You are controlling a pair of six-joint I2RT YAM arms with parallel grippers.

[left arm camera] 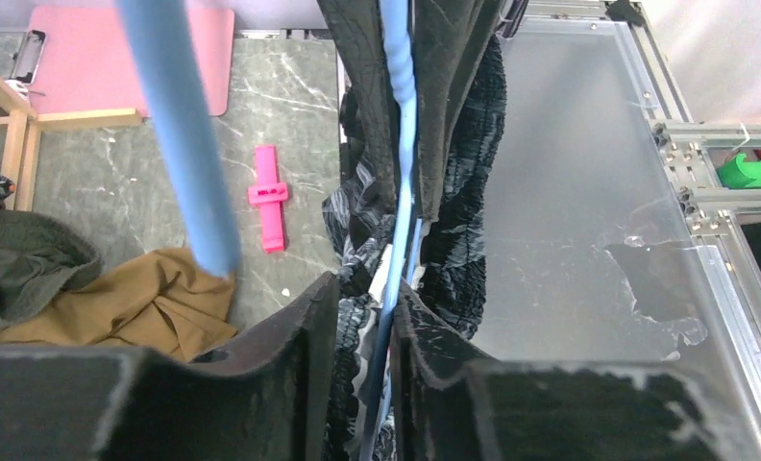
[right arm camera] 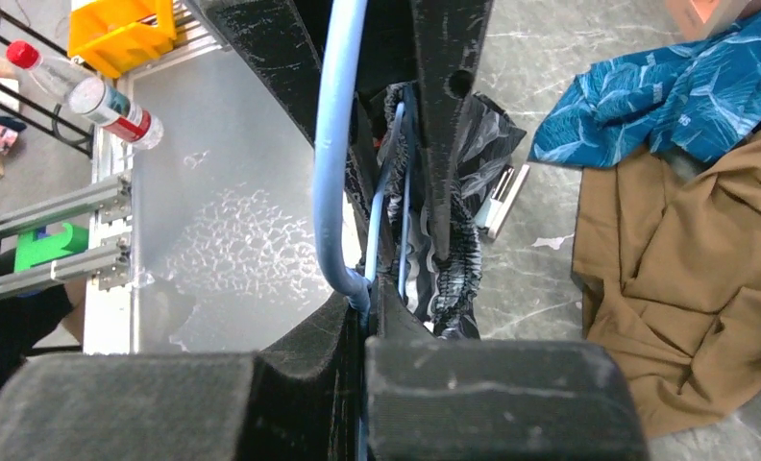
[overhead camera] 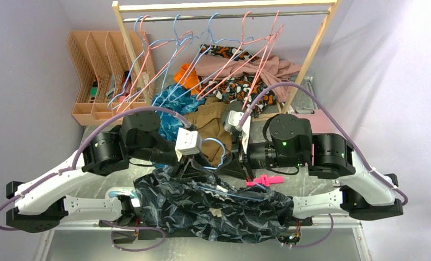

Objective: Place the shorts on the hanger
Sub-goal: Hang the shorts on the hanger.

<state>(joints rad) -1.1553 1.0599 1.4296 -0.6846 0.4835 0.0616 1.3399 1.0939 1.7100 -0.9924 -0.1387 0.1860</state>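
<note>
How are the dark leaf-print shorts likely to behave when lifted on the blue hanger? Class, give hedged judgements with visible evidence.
Probably floppy: the shorts lie crumpled in soft folds, so they should sag wherever unsupported. Probably light: the fabric looks thin. They might slide, since the hanger is thin, smooth wire.

the shorts point(overhead camera: 202, 209) are crinkly matt cloth, the hanger point(right arm camera: 336, 144) smooth coated wire, the table point(left arm camera: 117, 182) marbled.
</note>
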